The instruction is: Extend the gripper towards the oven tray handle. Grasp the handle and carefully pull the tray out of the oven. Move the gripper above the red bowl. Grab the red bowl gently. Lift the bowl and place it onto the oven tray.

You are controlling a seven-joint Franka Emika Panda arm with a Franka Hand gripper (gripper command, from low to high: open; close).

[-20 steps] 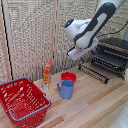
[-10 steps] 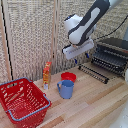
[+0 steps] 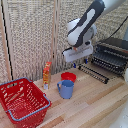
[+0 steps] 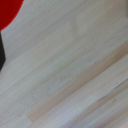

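Observation:
The red bowl sits on the wooden table just behind a blue mug. My gripper hangs a little above the bowl, toward the exterior view's right, with its blue-tipped fingers apart and nothing between them, so it is open. The tray, a dark barred rack, sticks out of the front of the oven at the exterior view's right. The wrist view is blurred pale wood, with a slice of the red bowl at one corner. One of my gripper's fingers shows at the left edge there.
A blue mug stands right in front of the bowl. An orange bottle is beside it toward the exterior view's left. A big red wire basket fills the front left. A slatted screen backs the table.
The hand has come down and slightly toward the exterior view's left, away from the oven, closer over the red bowl. The bowl, mug and tray have not moved.

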